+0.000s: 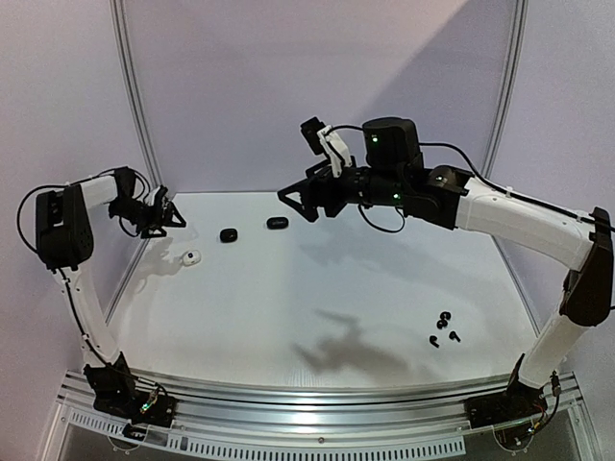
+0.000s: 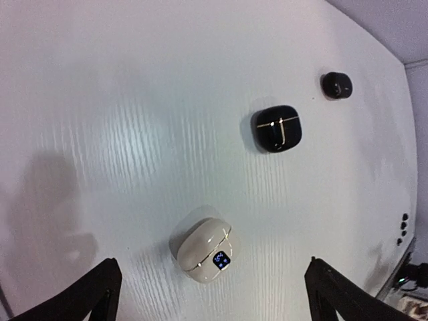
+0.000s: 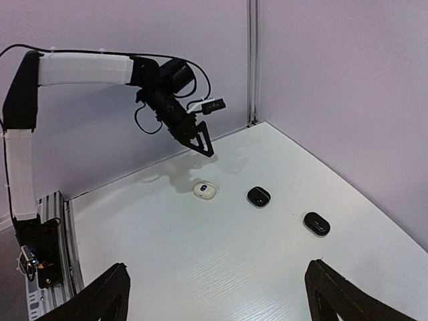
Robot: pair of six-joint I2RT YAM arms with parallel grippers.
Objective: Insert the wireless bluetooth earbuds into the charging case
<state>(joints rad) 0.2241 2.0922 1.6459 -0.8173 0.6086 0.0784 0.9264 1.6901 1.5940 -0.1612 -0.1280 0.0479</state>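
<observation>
Earbuds [image 1: 442, 323] lie beside the right arm's base [image 1: 509, 408], nearer the rail than its spread right gripper [image 1: 296, 204], farther from the spread left gripper [image 1: 171, 211].

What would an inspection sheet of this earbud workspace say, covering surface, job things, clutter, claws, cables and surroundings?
Surface: white table, glossy, arm shadows on it.
Job's things: black earbuds loose in a small cluster near the right arm; white case, display lit, black case and second black case in a row at far left, all apart.
Clutter: nothing seen.
Claws: left claw open, raised near the white case, holding nothing; right claw open, raised over the far middle, holding nothing.
Cables: left cable and right cable, black loops off the table.
Surroundings: pale walls, metal posts, rail at the near edge.
</observation>
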